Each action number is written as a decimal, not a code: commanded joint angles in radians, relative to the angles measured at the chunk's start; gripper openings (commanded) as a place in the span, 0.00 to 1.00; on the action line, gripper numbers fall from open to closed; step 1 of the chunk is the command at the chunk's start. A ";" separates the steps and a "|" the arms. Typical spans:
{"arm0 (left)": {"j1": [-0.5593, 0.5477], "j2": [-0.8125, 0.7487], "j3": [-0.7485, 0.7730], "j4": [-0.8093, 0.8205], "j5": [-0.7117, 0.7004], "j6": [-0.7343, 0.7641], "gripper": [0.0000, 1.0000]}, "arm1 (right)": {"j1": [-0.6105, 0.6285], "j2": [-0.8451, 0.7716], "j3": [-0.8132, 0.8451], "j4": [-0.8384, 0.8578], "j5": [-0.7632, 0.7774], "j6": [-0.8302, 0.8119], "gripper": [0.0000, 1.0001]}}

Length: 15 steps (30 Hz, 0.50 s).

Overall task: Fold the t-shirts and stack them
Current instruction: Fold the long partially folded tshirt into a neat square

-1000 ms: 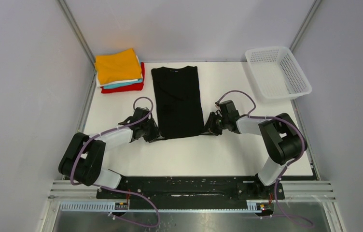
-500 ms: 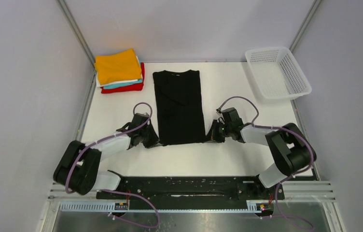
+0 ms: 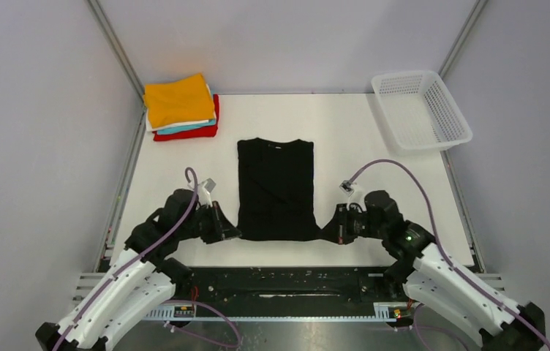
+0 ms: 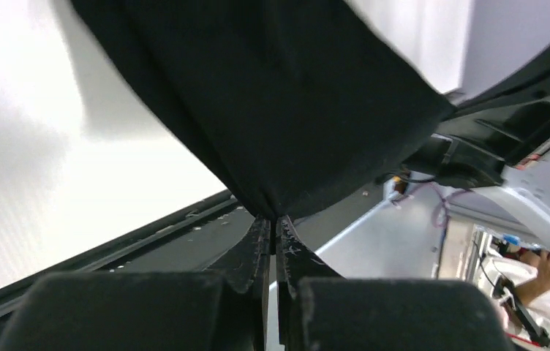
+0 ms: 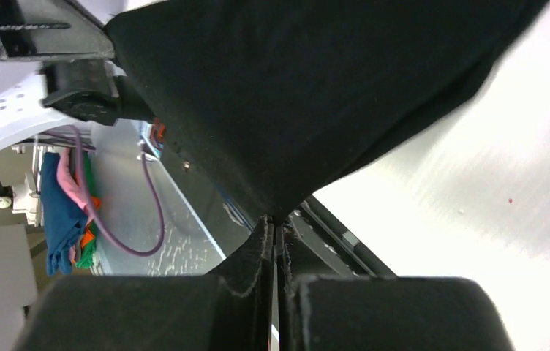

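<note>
Two near corners of the black shirt [image 3: 276,189], whose near end is held up off the counter [image 3: 389,175], are pinched. The left gripper [image 3: 230,232] and right gripper [image 3: 328,232] each clamp tight on one. The cloth looks limp and light, so it likely sags between holds; corner grips should keep it taut.
</note>
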 commanded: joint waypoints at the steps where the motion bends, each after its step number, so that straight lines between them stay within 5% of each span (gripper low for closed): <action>1: -0.003 -0.013 0.164 -0.051 0.075 0.037 0.00 | 0.007 -0.142 0.111 -0.102 -0.015 -0.066 0.00; 10: 0.019 0.180 0.351 0.075 -0.151 0.060 0.00 | 0.005 -0.033 0.299 -0.089 0.301 -0.137 0.00; 15: 0.101 0.313 0.404 0.120 -0.180 0.079 0.00 | -0.059 0.129 0.365 -0.043 0.264 -0.132 0.00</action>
